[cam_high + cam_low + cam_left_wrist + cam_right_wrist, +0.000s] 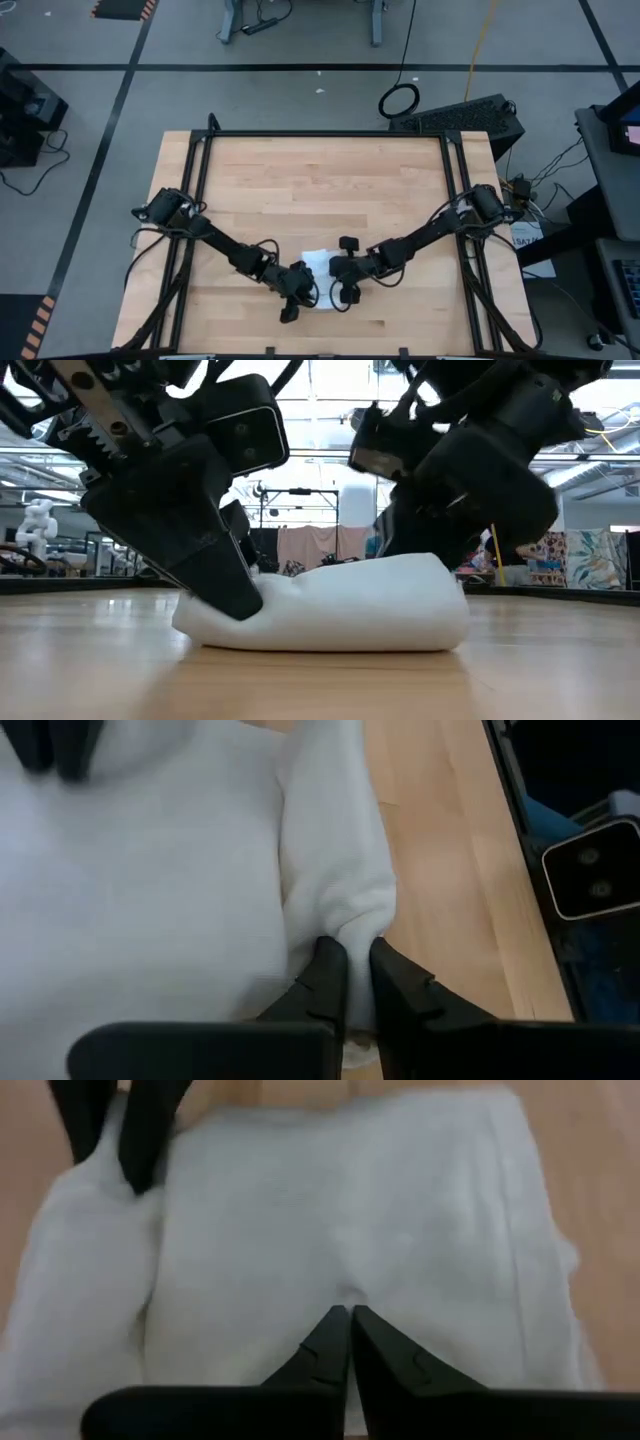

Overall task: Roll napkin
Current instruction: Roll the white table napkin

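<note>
The white napkin (318, 266) lies bunched into a thick folded bundle (340, 605) on the wooden table (300, 180), near its front edge. My left gripper (358, 948) comes at it from the table's left and is shut on one end of a thick rolled ridge of cloth. My right gripper (348, 1315) comes from the table's right and is shut on the cloth at the bundle's middle. In the right wrist view the left gripper's fingers (140, 1150) show on the napkin's far side. My left gripper pinches the end of the napkin's rolled ridge (350, 925) between its two fingers, slanting down from the table's left. The cloth puckers at the fingertips; several layers. The napkin rests on the table. My right gripper pinches a small pucker of cloth (350, 1295) at the middle of the napkin's edge on its side, slanting down from the table's right. One layer or several, I cannot tell. The napkin lies on the table.
A black metal frame (320, 134) runs along the table's far edge and down both sides. Bare wood lies beyond the napkin toward the far edge. A black case (465, 118) sits on the floor behind the table's far right corner.
</note>
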